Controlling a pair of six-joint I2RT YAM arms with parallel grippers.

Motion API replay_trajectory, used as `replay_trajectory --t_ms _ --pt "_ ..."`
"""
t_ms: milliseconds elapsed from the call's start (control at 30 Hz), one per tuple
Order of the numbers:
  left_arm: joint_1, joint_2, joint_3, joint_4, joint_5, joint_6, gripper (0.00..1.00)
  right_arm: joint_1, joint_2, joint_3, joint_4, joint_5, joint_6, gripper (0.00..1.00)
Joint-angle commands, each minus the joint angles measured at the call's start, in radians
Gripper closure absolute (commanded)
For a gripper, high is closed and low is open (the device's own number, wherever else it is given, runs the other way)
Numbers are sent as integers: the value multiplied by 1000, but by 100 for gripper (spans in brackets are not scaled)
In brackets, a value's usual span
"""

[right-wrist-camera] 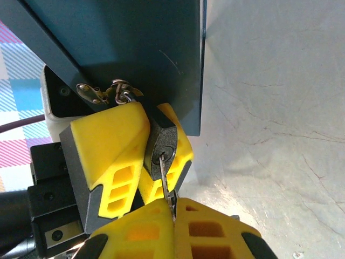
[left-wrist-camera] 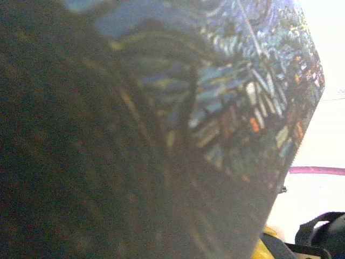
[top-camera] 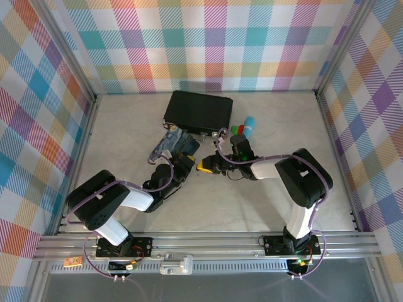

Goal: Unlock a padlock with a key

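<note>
In the right wrist view the tiny dark padlock (right-wrist-camera: 161, 141) hangs by its silvery shackle (right-wrist-camera: 123, 96) from the hasp of the blue painted tin (right-wrist-camera: 135, 48). My left gripper (right-wrist-camera: 154, 136) is shut on the padlock body, one yellow finger (right-wrist-camera: 110, 151) on each side. The thin grey key (right-wrist-camera: 167, 181) has its blade in the keyhole. My right gripper (right-wrist-camera: 173, 213) is shut on the key's head from below. From above, the left gripper (top-camera: 187, 165) and right gripper (top-camera: 204, 166) meet tip to tip just below the tin (top-camera: 176, 143).
A black rectangular case (top-camera: 198, 110) lies behind the tin. Coloured pen-like sticks (top-camera: 242, 129) lie right of it, near the right arm. The tin's painted side (left-wrist-camera: 242, 97) looms close and blurred in the left wrist view. Plaid walls enclose the marble-look table (top-camera: 252, 207).
</note>
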Motion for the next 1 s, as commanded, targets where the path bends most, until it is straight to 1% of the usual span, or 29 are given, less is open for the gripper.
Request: replay_trajectory --t_ms 0,167,233,300,333,400,433,467,500,600,667,767,833,900,967 --pt "-73 -22 -25 42 211 -40 100 -24 -3 89 74 -9 -125 100" --pt "-64 -90 -20 -71 196 -31 100 -28 -34 125 -112 -39 -324 100" --pt "-58 -124 -13 -127 175 -14 100 -29 -35 131 -152 -29 -340 100" --pt "-58 -153 3 -185 151 11 100 -31 -26 127 -127 -13 -243 100" --pt "-59 -165 14 -210 137 25 100 -28 -19 116 -54 -23 -167 100" --pt "-60 -172 31 -225 114 42 100 -17 -13 72 111 -3 2 100" --pt "-59 -171 38 -224 102 46 100 -10 -10 52 188 -2 65 100" --pt "-59 -165 43 -221 96 46 100 -8 -13 35 225 13 116 100" --pt "-60 -156 47 -213 94 46 100 -12 -18 23 239 29 145 100" --pt "-60 -114 57 -170 120 41 100 -30 -30 23 202 57 223 100" --pt "-60 -80 48 -113 135 27 100 -39 -22 35 202 46 297 100" --pt "-59 -40 24 -29 148 16 100 -41 -2 42 255 30 414 100" --pt "-59 -25 14 -1 158 8 100 -41 12 48 286 13 470 100" --pt "-59 -24 8 4 167 5 100 -45 28 55 290 -1 490 100" --pt "-57 -35 6 -5 175 1 100 -49 45 64 284 -17 475 100"
